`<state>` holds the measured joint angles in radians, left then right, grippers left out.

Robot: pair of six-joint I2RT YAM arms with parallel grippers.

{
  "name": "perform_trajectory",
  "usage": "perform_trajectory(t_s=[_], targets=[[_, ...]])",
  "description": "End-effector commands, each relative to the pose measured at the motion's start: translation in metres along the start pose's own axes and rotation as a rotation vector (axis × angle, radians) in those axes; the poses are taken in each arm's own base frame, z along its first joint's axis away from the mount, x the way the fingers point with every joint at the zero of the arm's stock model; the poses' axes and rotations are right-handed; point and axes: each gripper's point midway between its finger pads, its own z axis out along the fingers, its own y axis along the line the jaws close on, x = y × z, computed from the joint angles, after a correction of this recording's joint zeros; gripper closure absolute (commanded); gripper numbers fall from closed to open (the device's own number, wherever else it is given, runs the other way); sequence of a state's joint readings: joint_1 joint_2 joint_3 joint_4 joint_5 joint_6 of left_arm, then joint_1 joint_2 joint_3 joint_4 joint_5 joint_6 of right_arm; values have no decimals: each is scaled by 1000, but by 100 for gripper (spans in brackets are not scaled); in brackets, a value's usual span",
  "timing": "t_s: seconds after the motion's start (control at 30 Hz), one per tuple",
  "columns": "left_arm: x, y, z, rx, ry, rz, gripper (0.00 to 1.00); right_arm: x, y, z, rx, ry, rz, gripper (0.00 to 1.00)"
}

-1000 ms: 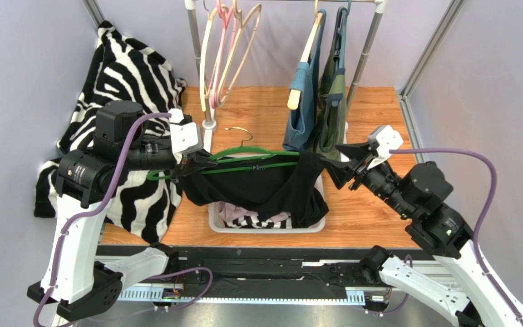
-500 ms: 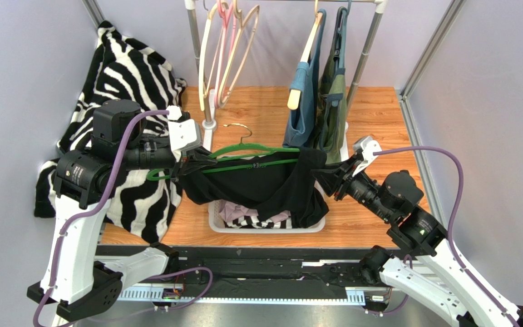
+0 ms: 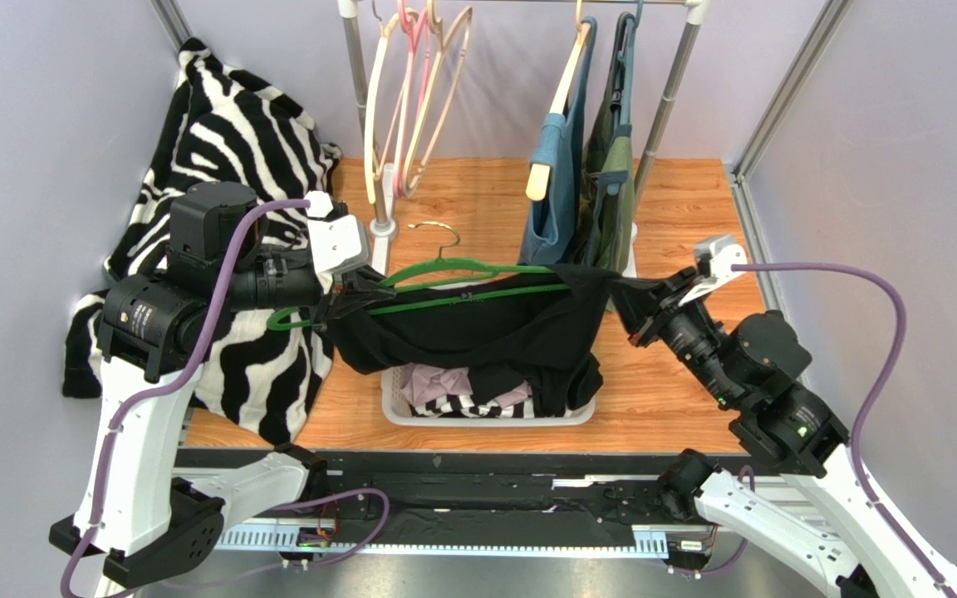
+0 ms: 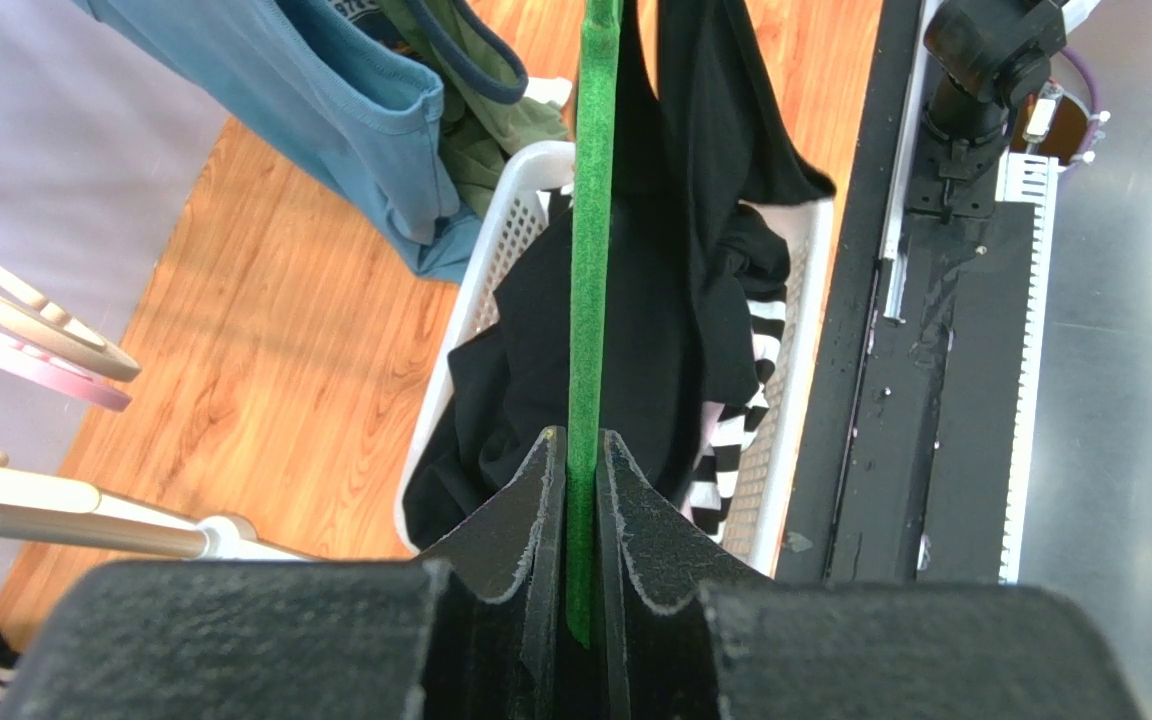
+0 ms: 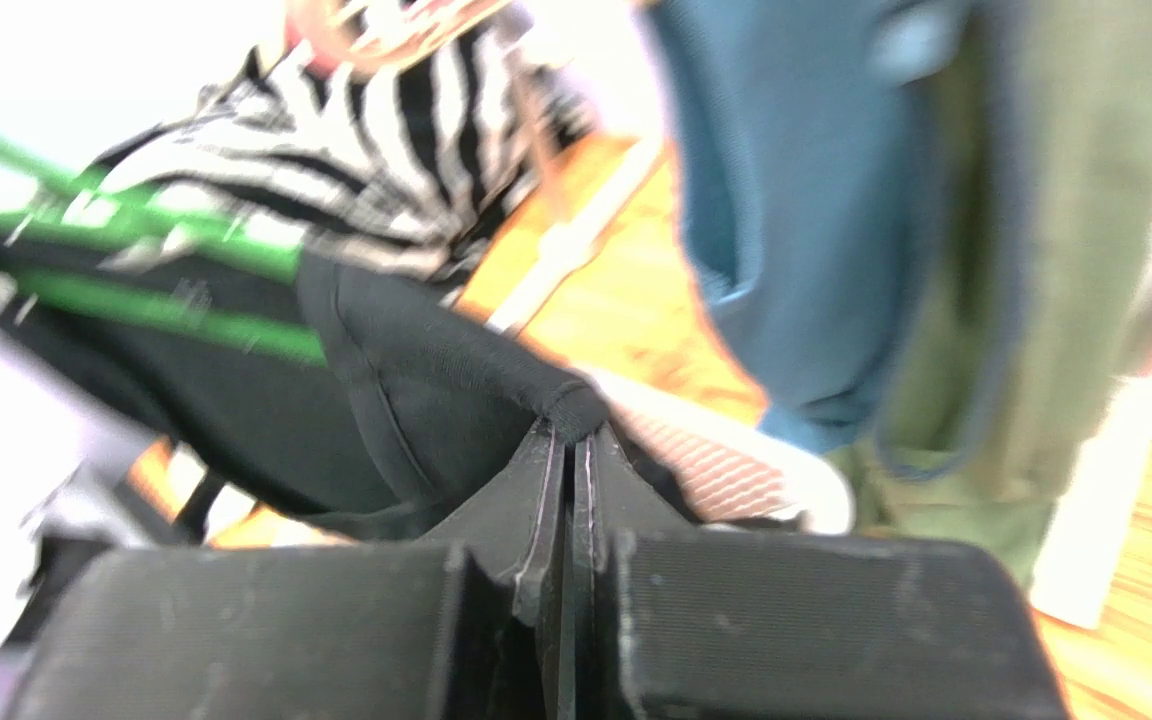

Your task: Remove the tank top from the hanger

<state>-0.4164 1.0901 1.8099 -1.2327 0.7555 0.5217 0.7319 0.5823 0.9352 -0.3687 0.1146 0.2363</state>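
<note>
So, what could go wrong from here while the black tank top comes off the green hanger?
1. The right gripper pinches only a small fold of the tank top; a hard pull may let the fabric slip out.
2. The left gripper holds the thin hanger near one end, so it might twist or slide in the grip.
3. The blue top hangs close to the right arm and could be snagged.

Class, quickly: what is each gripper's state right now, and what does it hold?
Left gripper: closed on the green hanger.
Right gripper: closed on the black tank top.
</note>
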Motion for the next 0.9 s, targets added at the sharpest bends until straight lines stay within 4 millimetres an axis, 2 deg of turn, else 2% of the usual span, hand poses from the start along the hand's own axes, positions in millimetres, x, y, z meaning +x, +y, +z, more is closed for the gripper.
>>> perform_trajectory(t_s=[0.0,0.13,0.3,0.4,0.43,0.5,0.53,0.6,0.63,0.73,0.8,0.83,0.87], targets=[[-19,-1,-11,-30,-59,60,100,-30,-38,-11,233,-95,16,100],[-20,-10,-16,-14,-60,80,100,-15,-57,-1,347,-25,-6,100],[-28,-18,-28,-14,-78,112,100,21,-67,18,385,103,-53,100],[-35,-21,-33,-7,-92,133,100,43,-62,28,337,172,-68,100],[-39,-22,-36,-9,-102,144,100,49,-53,30,278,194,-68,100],[-38,-20,-33,-5,-100,143,100,51,-42,30,208,197,-70,100],[-35,-17,-31,-6,-93,140,100,47,-29,27,139,192,-57,99],[-25,-5,-21,-29,-63,120,100,31,-14,18,68,160,-47,91],[-22,-1,-17,-32,-54,114,100,6,-6,5,24,96,-73,77],[-15,10,-6,-33,-40,89,100,-14,7,-17,-55,73,-151,56],[-21,17,-3,-45,-52,86,100,-3,8,-27,-85,105,-170,54],[-25,20,-3,-53,-60,88,100,1,16,-36,-144,96,-181,51],[-29,25,-1,-56,-65,84,100,22,12,-37,-147,146,-185,51]])
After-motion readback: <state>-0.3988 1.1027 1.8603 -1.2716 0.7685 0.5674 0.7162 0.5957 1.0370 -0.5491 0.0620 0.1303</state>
